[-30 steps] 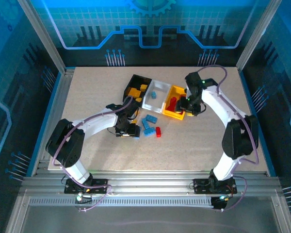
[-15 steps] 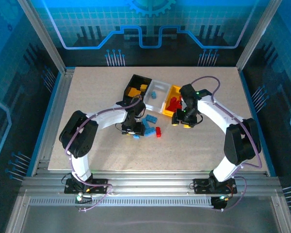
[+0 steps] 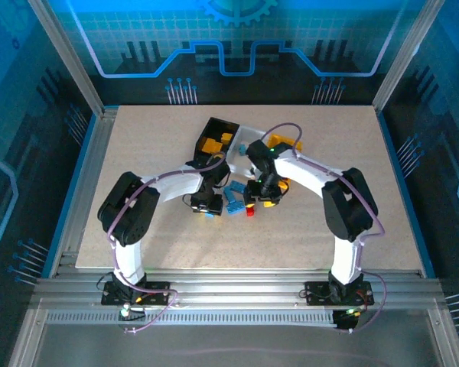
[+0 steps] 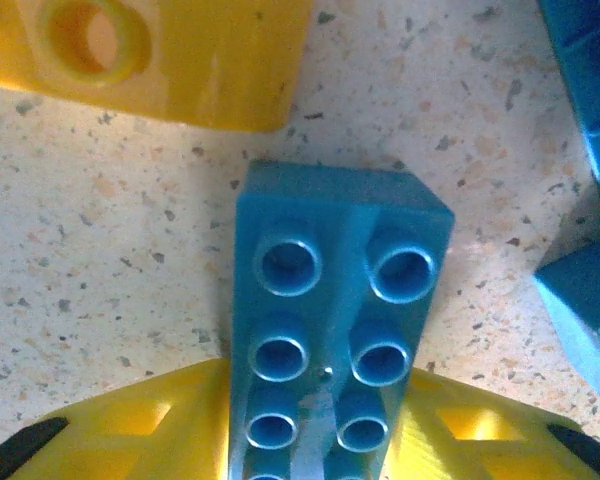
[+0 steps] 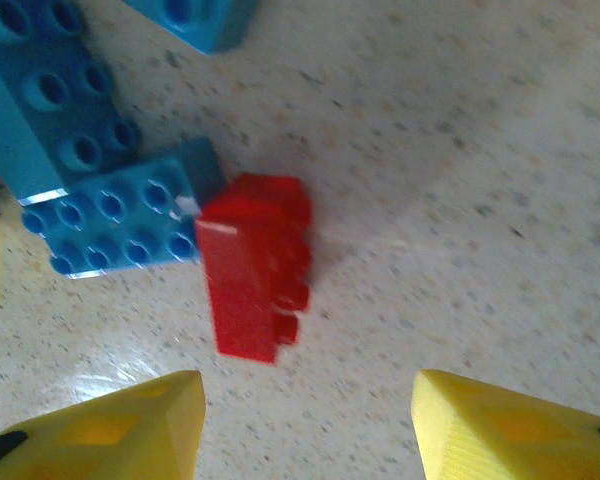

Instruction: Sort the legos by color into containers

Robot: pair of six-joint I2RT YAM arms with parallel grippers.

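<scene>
Nearest the arm bases, the loose bricks lie mid-tabletop. Each arm bends inward over its own brick, which looks like a way to work two colours at once.

The left end effector has its yellow fingers pressed against both long sides of a blue brick. The brick sits studs up and apparently flat on the tabletop. Gripping across the short width suits so narrow a piece.

At 3 o'clock of it, past more blue bricks, the right end effector hangs spread wide and empty. Its gap is aimed at a red brick lying on its side, which touches a blue one at its 9 o'clock. That contact may drag the neighbour along in a careless pinch.

Farther off, at 12 o'clock of the pile, stand the bins. The black bin holds yellow-orange bricks. The white bin and yellow bin are partly hidden behind the right arm.
</scene>
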